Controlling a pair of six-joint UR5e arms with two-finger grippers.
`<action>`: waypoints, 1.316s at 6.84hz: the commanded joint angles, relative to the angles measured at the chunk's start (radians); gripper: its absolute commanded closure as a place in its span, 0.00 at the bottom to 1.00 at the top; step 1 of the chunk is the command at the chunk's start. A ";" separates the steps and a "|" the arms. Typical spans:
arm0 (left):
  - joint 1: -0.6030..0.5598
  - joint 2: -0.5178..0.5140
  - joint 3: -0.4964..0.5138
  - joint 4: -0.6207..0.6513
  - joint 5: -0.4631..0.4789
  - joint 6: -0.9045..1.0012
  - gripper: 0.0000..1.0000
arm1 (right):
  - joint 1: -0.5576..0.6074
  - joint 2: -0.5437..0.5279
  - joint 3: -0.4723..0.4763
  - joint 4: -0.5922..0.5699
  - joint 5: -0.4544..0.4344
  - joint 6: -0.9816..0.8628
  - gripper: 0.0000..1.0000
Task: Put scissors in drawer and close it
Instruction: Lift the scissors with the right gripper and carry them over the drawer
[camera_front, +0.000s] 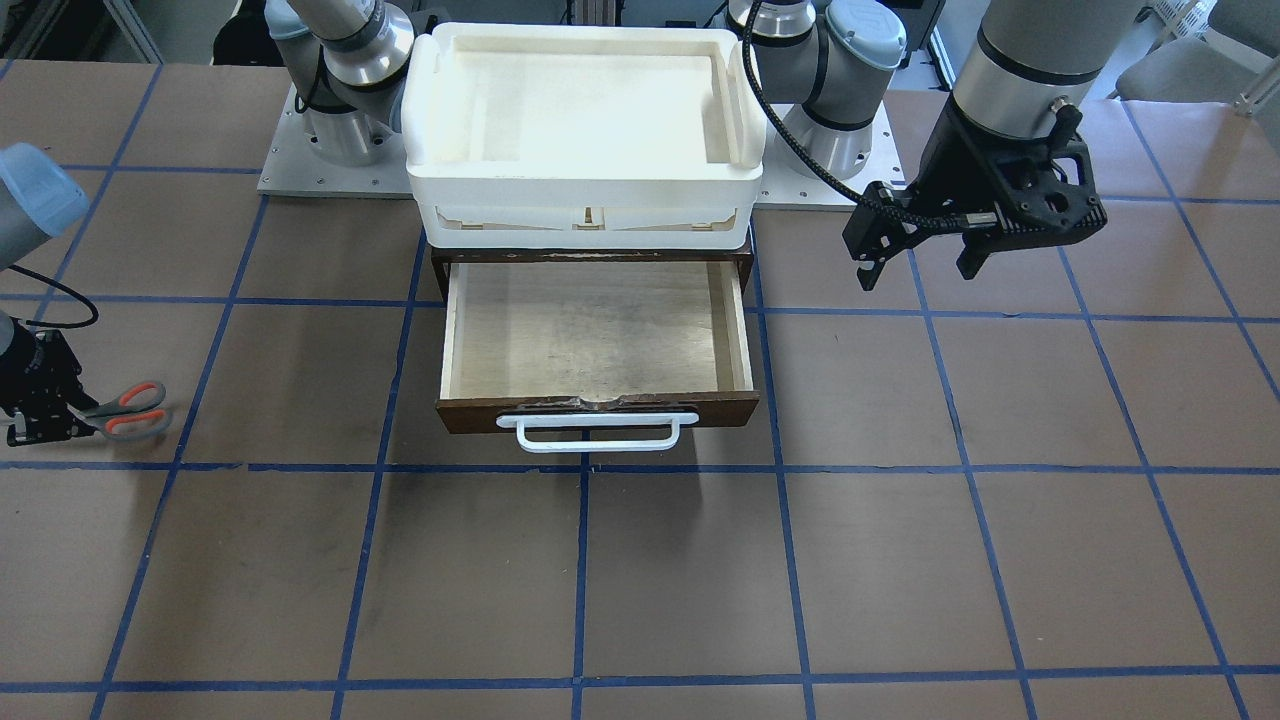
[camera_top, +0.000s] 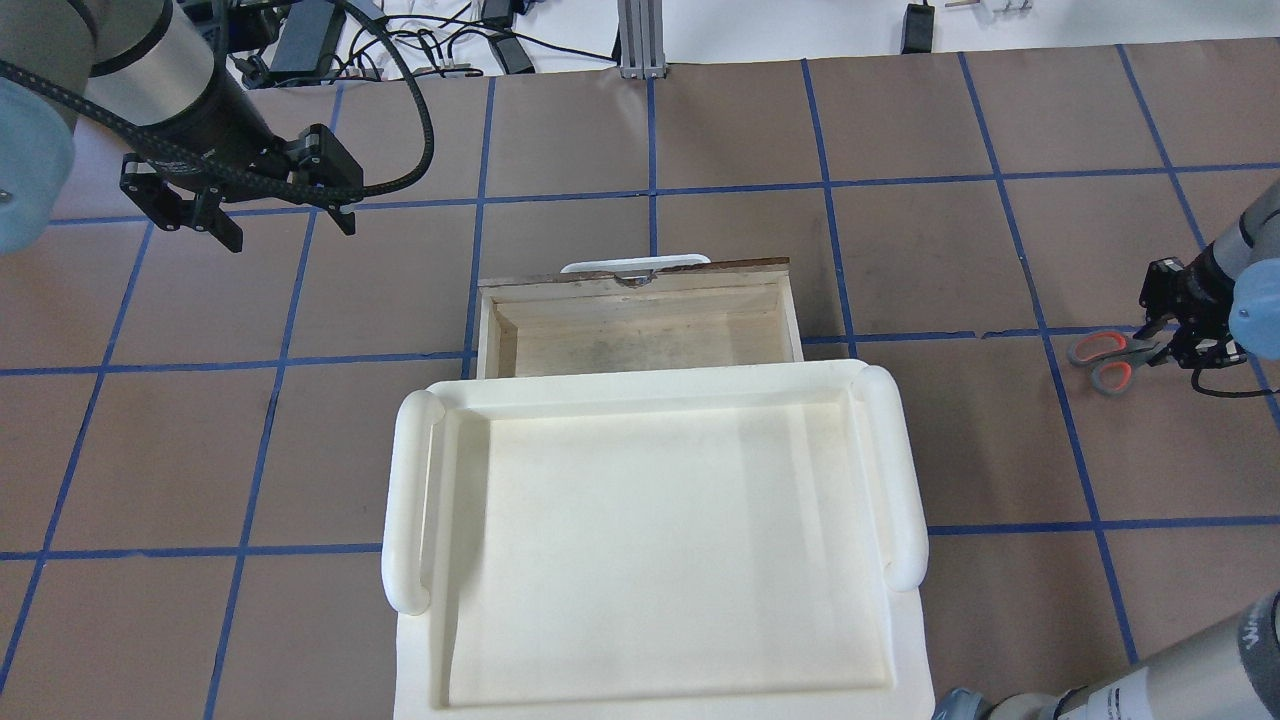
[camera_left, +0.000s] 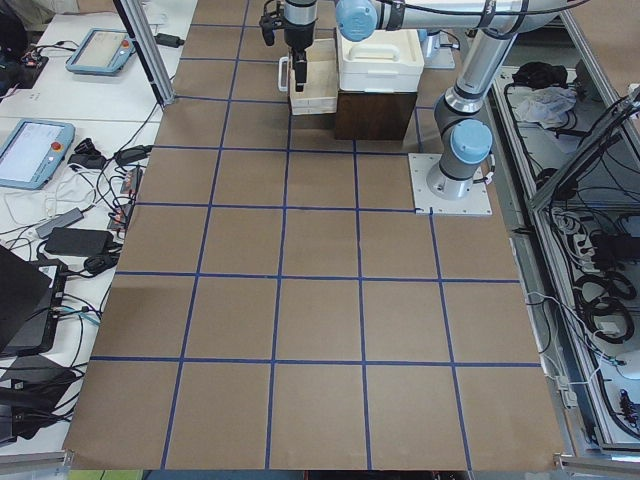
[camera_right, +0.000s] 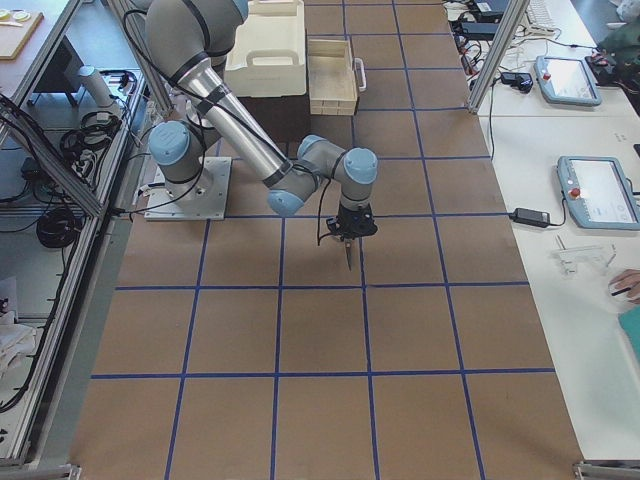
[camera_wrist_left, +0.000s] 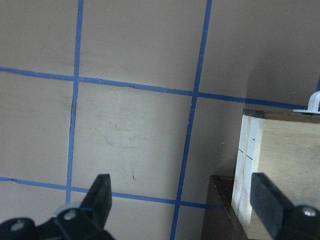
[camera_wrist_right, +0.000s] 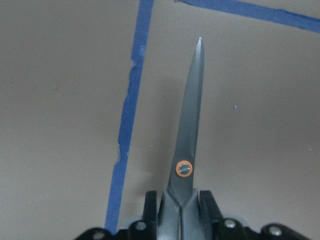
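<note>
The scissors (camera_front: 100, 410) have grey handles with orange-red inner loops and lie far out on my right side of the table; they also show in the overhead view (camera_top: 1135, 352). My right gripper (camera_front: 35, 420) is shut on them near the pivot. In the right wrist view the silver blade (camera_wrist_right: 192, 115) points forward from between the fingers (camera_wrist_right: 150, 210), low over the brown table. The dark wooden drawer (camera_front: 600, 340) is pulled open and its pale inside is bare. Its white bar handle (camera_front: 598, 432) faces away from me. My left gripper (camera_front: 915, 265) is open and empty, above the table beside the drawer.
A white plastic tray (camera_front: 585, 110) sits on top of the brown cabinet that holds the drawer. Blue tape lines (camera_front: 580, 560) grid the brown table. In the left wrist view, the drawer's corner (camera_wrist_left: 250, 150) is at the lower right.
</note>
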 joint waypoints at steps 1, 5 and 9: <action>-0.001 0.000 0.000 0.000 -0.001 0.000 0.00 | 0.048 -0.047 -0.070 0.132 0.062 0.040 0.97; -0.001 -0.002 0.000 -0.001 -0.001 0.000 0.00 | 0.322 -0.159 -0.196 0.341 0.058 0.348 1.00; -0.002 -0.002 0.000 -0.001 0.001 0.001 0.00 | 0.692 -0.129 -0.314 0.366 0.067 0.796 1.00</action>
